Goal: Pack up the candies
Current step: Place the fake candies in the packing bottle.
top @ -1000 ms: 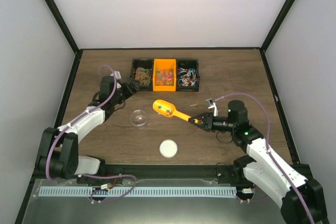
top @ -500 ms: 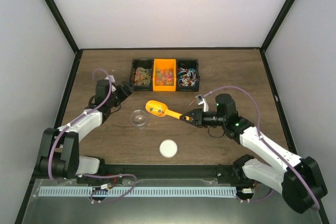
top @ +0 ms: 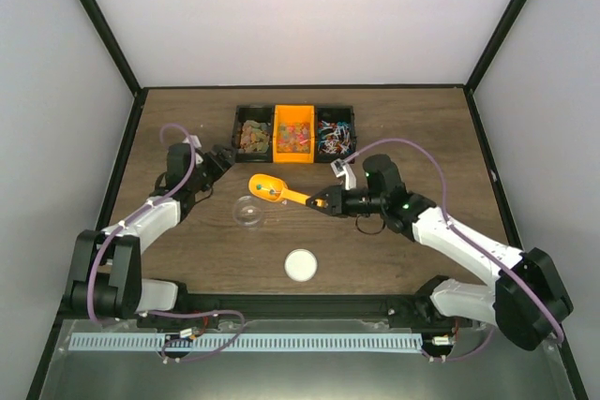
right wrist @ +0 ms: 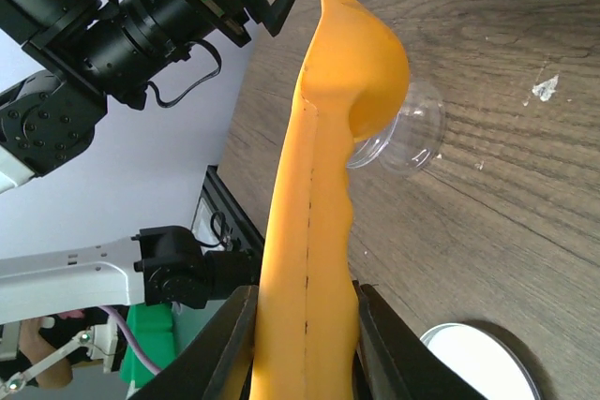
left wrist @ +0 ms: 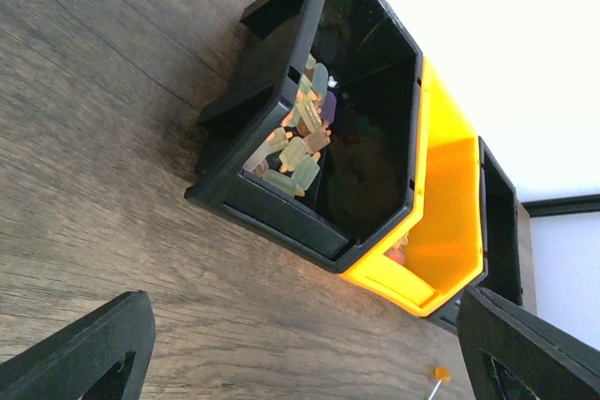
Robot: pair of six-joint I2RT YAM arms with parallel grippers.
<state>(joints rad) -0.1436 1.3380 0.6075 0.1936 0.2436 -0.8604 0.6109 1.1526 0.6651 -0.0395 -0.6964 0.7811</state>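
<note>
The tabletop carries two arms. The left gripper hangs with its jaws wide apart and nothing in them, just beside the left end of the bins. The right gripper is clamped on the handle of the one orange scoop.

Three bins stand touching in a row near the middle of the far edge:
- The left black bin holds brownish-green gummies.
- The orange bin holds multicoloured sweets.
- The right black bin holds thin wrapped pieces.

The scoop's bowl sits over the far rim of the one clear cup, left of the table's centre. A few candies show in the bowl. What the cup holds I cannot tell.

One white round lid lies near the middle of the near edge.
</note>
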